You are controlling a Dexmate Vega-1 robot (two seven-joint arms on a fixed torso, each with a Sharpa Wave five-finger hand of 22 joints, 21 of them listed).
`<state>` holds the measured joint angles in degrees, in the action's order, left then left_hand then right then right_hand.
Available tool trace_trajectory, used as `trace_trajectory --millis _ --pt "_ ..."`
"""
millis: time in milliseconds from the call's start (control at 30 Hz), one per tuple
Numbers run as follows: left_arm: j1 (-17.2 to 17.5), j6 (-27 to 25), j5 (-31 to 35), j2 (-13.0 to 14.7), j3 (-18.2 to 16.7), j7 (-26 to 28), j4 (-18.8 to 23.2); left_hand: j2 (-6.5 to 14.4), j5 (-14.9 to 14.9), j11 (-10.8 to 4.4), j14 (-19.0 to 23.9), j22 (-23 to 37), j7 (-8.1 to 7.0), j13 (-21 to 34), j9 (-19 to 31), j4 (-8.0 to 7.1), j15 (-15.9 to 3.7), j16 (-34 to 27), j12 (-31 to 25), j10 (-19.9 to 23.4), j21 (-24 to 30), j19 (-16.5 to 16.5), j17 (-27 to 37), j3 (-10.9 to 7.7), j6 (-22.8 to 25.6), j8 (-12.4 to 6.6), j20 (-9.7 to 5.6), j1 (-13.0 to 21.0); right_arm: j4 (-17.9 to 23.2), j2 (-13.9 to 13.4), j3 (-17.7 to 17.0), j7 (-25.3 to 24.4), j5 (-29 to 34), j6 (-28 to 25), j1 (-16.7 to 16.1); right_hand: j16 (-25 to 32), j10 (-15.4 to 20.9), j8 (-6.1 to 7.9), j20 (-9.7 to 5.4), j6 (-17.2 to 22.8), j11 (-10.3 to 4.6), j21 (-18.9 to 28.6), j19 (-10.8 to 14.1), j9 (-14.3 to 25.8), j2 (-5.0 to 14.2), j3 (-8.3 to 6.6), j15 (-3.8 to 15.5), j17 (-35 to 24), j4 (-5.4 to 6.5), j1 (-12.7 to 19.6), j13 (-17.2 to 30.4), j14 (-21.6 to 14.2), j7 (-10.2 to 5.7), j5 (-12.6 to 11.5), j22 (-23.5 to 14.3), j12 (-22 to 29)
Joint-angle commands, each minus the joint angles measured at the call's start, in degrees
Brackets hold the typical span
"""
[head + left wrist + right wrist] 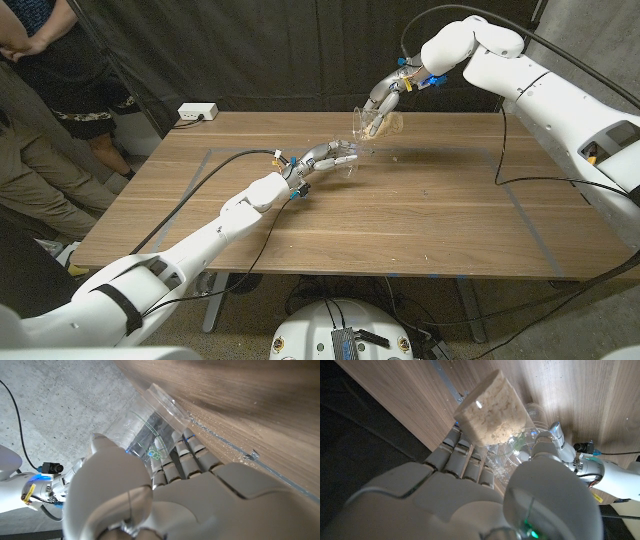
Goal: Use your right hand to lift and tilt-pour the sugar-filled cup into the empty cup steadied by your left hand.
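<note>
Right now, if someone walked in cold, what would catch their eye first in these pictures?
The right hand holds a clear sugar-filled cup lifted and tilted above the far middle of the wooden table. Just below and nearer, the left hand grips an empty clear cup above the table. A person stands at the table's far left corner.

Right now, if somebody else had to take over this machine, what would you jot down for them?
Right hand holds the sugar-filled cup lifted off the table and tilted.
Left hand grips the empty cup, which is held above the table just below the full one.
Done: both cups grasped, full cup raised and leaning toward the other.
Left: no sugar seen in the empty cup yet; tip further, finish the pour, then set the cup down.
</note>
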<state>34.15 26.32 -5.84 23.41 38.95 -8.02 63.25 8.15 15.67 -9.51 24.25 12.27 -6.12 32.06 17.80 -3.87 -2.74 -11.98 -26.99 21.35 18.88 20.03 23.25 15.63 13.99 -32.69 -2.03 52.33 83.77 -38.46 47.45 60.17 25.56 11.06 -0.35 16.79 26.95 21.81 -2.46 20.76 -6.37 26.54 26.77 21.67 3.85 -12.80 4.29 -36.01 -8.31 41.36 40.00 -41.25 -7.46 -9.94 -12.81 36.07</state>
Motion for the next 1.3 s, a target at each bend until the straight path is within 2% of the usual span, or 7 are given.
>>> trace_trajectory --millis 33,733,1300 --pt "-0.43 1.00 0.09 -0.53 0.08 -0.27 -1.32 0.00 -0.13 -0.04 0.17 -0.01 -0.36 0.20 0.19 -0.33 -7.38 0.20 -0.47 0.33 0.24 -0.18 0.31 -0.07 0.43 -0.35 -0.12 0.58 0.68 0.16 0.48 0.48 2.35 0.90 0.32 0.44 0.48 0.04 -3.64 0.55 -0.24 0.30 -0.01 0.23 0.78 -0.50 9.17 -0.22 0.17 0.07 0.29 -0.62 0.13 -0.34 0.01 -0.02" --pt "-0.23 1.39 0.39 -0.68 0.21 -0.04 -1.23 -0.07 -0.21 -0.13 0.28 -0.02 -0.39 0.23 0.12 -0.42 -7.43 0.17 -0.54 0.44 0.35 -0.20 0.30 -0.05 0.51 -0.51 -0.15 0.65 3.80 -0.33 0.41 1.74 6.02 1.34 -0.03 0.89 0.61 0.03 -3.78 0.95 -0.08 0.39 0.13 0.35 0.85 -0.56 9.18 -0.76 0.10 0.28 0.40 -1.11 0.08 -0.35 0.01 -0.23" --pt "-0.68 3.33 0.53 -1.64 0.43 0.13 -3.32 -0.04 -0.25 0.00 0.29 -0.03 -0.38 0.25 0.05 -0.48 -7.50 0.17 -0.58 0.49 0.42 -0.22 0.30 -0.08 0.46 -0.58 -0.19 0.73 5.28 -0.21 0.41 2.85 7.14 1.33 -0.37 1.27 0.66 -0.05 -3.79 1.07 -0.13 0.42 0.13 0.44 0.96 -0.58 9.19 -1.21 0.15 0.30 0.49 -1.45 0.14 -0.34 -0.01 -0.45"
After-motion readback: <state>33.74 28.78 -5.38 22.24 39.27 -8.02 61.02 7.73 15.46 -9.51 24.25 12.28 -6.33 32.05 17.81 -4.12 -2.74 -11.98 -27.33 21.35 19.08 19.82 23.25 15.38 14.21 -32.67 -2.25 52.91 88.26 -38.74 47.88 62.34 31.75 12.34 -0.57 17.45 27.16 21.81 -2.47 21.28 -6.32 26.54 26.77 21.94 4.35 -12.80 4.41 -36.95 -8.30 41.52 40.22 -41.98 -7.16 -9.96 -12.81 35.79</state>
